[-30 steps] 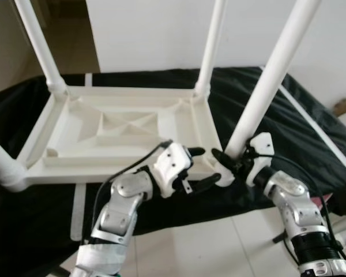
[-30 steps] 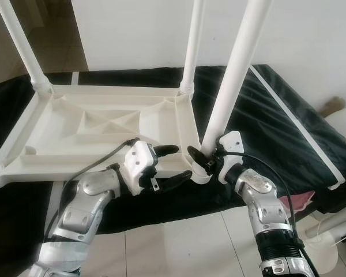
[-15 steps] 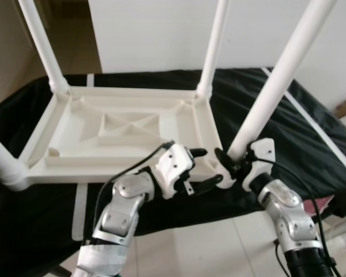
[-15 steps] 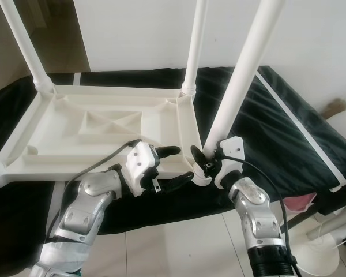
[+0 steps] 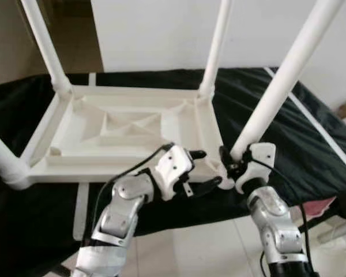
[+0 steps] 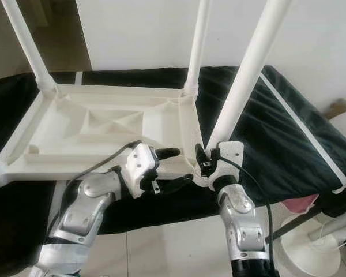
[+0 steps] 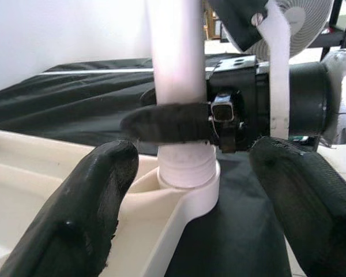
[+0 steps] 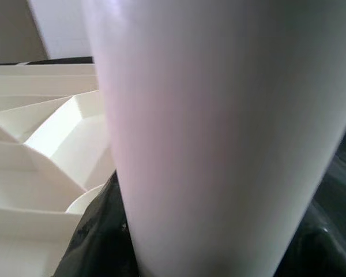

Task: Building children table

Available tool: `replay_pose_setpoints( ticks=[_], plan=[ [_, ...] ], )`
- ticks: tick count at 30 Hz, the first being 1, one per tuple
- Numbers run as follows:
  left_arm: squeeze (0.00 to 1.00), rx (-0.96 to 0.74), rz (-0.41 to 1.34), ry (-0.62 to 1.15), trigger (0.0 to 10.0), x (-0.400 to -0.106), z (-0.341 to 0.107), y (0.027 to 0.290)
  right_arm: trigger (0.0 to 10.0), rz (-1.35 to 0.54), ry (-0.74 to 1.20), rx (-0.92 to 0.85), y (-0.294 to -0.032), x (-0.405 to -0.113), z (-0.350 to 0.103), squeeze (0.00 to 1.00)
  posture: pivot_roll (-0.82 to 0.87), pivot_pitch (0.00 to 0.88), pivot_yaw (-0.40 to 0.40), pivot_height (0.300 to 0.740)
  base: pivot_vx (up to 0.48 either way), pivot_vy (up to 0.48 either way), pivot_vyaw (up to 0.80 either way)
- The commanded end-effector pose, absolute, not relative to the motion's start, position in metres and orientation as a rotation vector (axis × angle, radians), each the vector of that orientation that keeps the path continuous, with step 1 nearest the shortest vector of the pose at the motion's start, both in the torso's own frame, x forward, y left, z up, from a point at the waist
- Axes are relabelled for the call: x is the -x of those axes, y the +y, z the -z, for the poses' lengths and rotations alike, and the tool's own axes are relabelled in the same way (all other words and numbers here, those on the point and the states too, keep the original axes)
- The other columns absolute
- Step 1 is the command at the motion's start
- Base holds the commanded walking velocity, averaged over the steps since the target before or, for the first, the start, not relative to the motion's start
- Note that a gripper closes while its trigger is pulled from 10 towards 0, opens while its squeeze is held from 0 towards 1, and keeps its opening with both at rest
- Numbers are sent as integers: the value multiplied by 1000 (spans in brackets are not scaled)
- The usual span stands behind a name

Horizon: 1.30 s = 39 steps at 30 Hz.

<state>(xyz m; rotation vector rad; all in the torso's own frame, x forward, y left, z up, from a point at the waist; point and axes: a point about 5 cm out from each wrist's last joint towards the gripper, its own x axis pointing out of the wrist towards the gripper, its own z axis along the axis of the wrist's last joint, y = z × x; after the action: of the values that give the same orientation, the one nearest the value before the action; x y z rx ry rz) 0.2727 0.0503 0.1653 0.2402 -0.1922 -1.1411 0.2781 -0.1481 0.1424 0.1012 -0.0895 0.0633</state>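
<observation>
A white children's table [image 5: 121, 130] lies upside down on a black cloth, its legs pointing up. My right gripper [image 5: 230, 165] is shut on the near right leg [image 5: 277, 92] just above its corner socket; in the left wrist view one black finger [image 7: 167, 124] wraps the leg [image 7: 176, 57]. My left gripper [image 5: 207, 168] stands open at that same corner, one finger over the table's edge and one below it, touching nothing. The right wrist view is close up on the leg [image 8: 219, 133].
Three other legs stand at the far left [image 5: 43, 46], far right [image 5: 216, 46] and near left [image 5: 3, 161] corners. The black cloth [image 5: 311, 144] spreads right of the table. A white fan [image 6: 311, 242] stands on the tiled floor at the right.
My right forearm has swung inward from the right and now stands almost straight below the leg it holds. The left gripper has stayed in place, still open.
</observation>
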Motion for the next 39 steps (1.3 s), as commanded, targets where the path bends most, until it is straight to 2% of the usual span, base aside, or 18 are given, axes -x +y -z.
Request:
replay_pose_setpoints(
  ticks=[1, 5, 8, 23, 24, 26, 27, 37, 38, 39],
  plan=[
    [0, -213, 1058, -193, 10000, -274, -165, 52, 10000, 41, -44, -128, -156, -273, -132, 0, -22, 62, -54, 740, 0, 0, 0],
    [0, -215, 1053, -193, 10000, -275, -166, 52, 10000, 165, -18, -142, -149, -268, -126, 0, -17, 60, -54, 740, 0, 0, 0],
    [0, -208, 1046, -197, 10000, -276, -167, 52, 10000, 150, -31, -138, -140, -267, -128, 0, -22, 61, -44, 740, 0, 0, 0],
    [0, -205, 1038, -183, 10000, -273, -164, 54, 10000, 130, -38, -135, -139, -268, -133, 0, -8, 55, -48, 740, 0, 0, 0],
    [0, -205, 1037, -183, 10000, -273, -163, 54, 10000, 126, -44, -125, -140, -269, -134, 529, -8, 55, -50, 740, 0, 0, 0],
    [0, -205, 1037, -183, 10000, -273, -163, 54, 10000, 126, -44, -125, -140, -269, -134, 529, -8, 55, -50, 740, 0, 0, 0],
    [0, -206, 1034, -186, 10000, -274, -164, 54, 10000, 123, -51, -113, -143, -270, -135, 1000, -5, 51, -55, 740, 0, 0, 0],
    [0, -204, 997, -205, 10000, -280, -167, 53, 10000, 53, -70, -89, -151, -281, -139, 1000, -12, 41, -83, 740, 0, 0, 0],
    [0, -199, 995, -206, 10000, -281, -167, 51, 10000, 15, -70, -85, -149, -282, -139, 0, -15, 39, -85, 740, 0, 0, 0],
    [0, -199, 995, -206, 10000, -281, -167, 51, 10000, 15, -70, -85, -149, -282, -139, 0, -15, 39, -85, 740, 0, 0, 0]
  ],
)
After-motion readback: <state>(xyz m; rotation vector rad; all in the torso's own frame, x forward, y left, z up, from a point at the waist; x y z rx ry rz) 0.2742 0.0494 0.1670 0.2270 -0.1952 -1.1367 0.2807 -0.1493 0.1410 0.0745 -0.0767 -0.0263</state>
